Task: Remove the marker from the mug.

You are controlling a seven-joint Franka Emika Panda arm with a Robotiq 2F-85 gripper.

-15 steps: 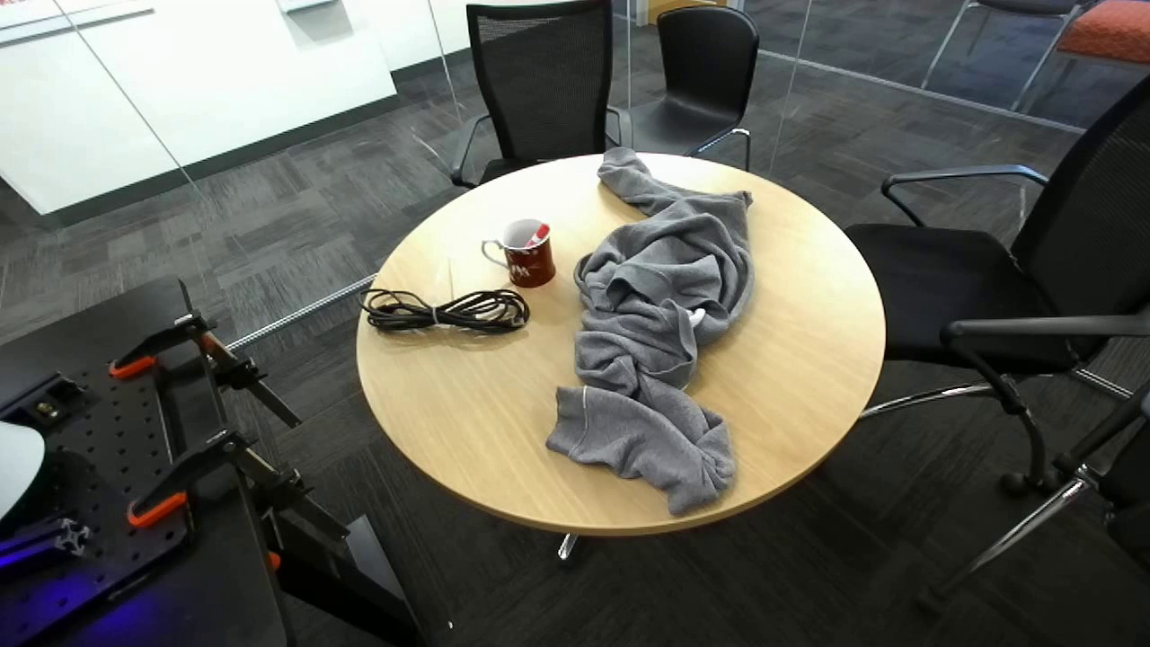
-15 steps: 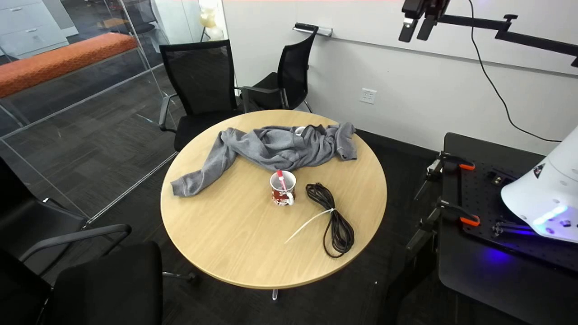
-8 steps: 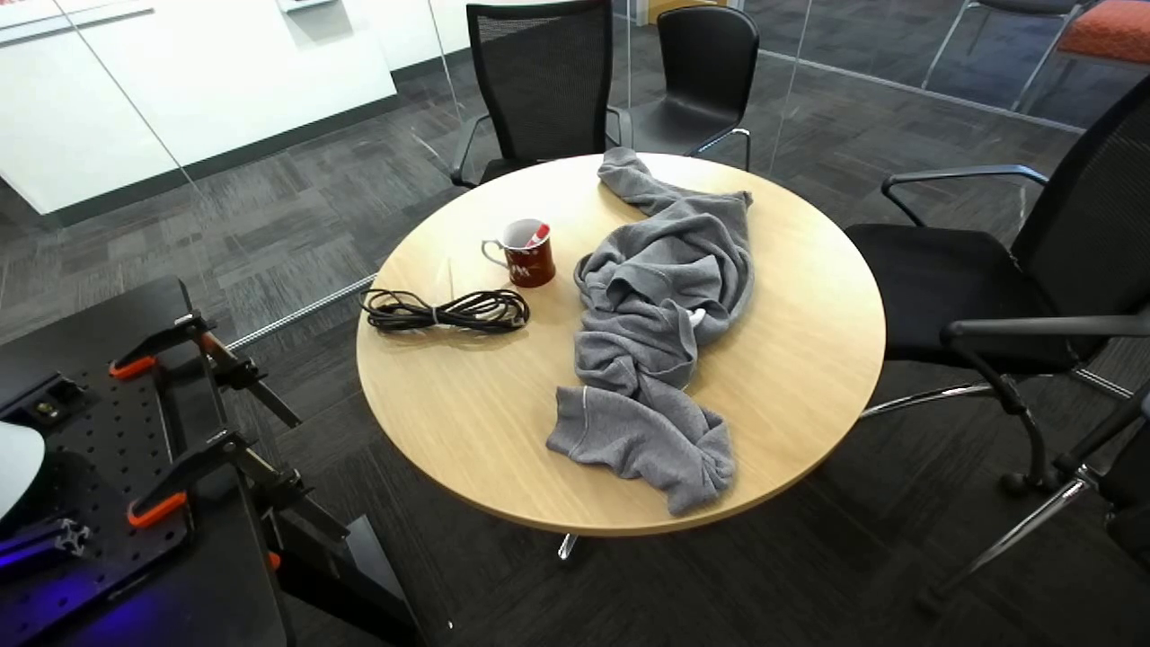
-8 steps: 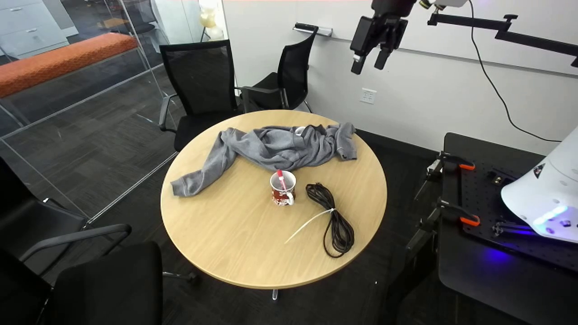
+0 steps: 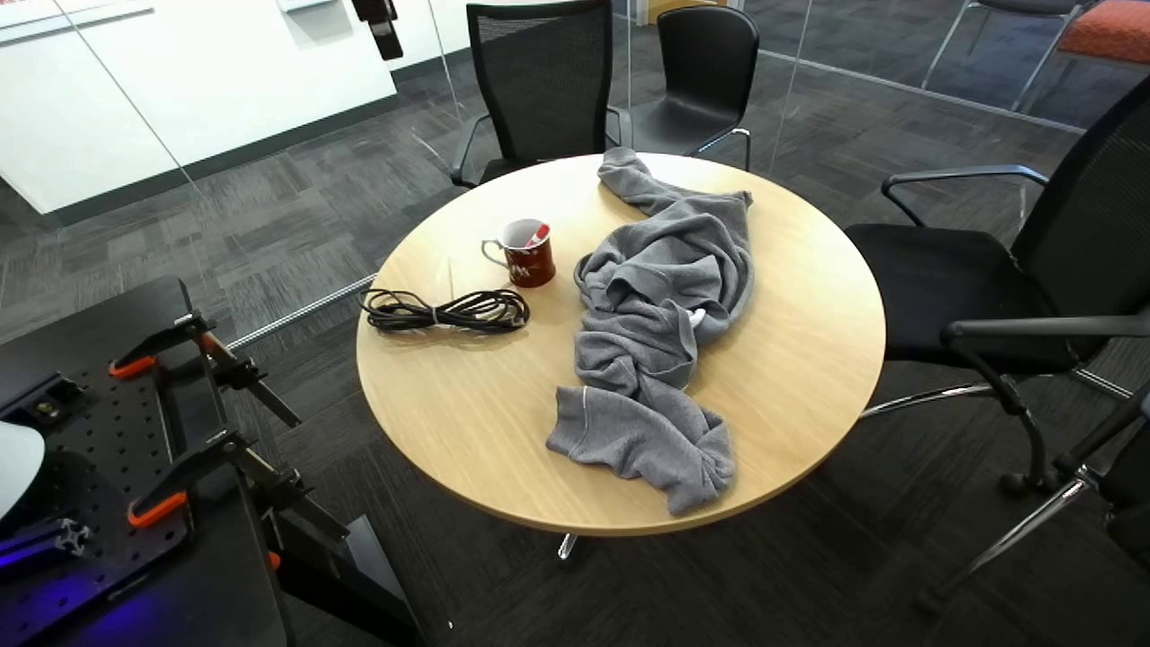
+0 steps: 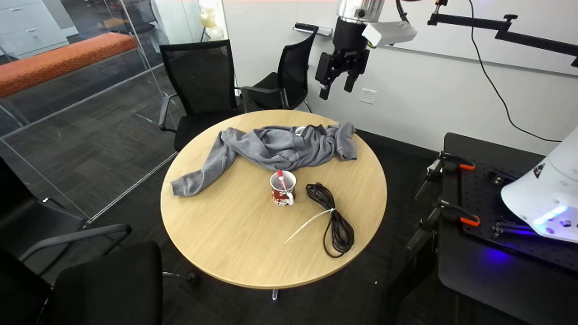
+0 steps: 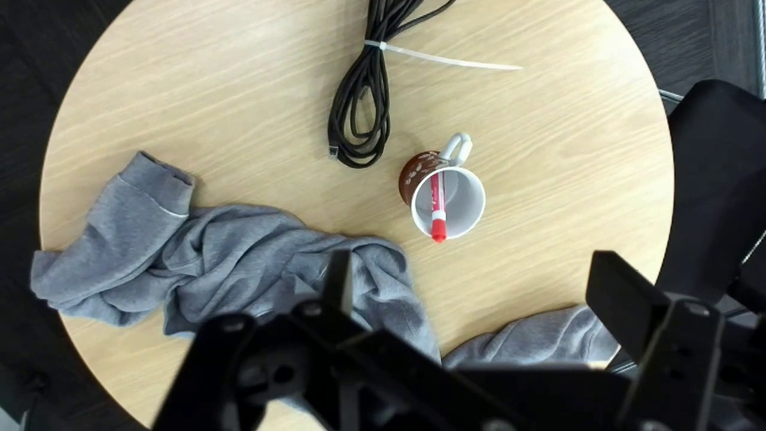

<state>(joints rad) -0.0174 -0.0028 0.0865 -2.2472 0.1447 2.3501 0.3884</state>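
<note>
My gripper hangs spread wide, holding nothing, well apart from the mug. The marker leans inside it, red end over the rim towards my jaws, long axis roughly across their closing line; height I can't judge well.

No word could be read for certain. Faint printing ran along the red barrel of the marker, too small to make out. The dark red side of the mug bore white marks; whether they were letters or a pattern could not be told. A small dark label on the white robot base was illegible.
</note>
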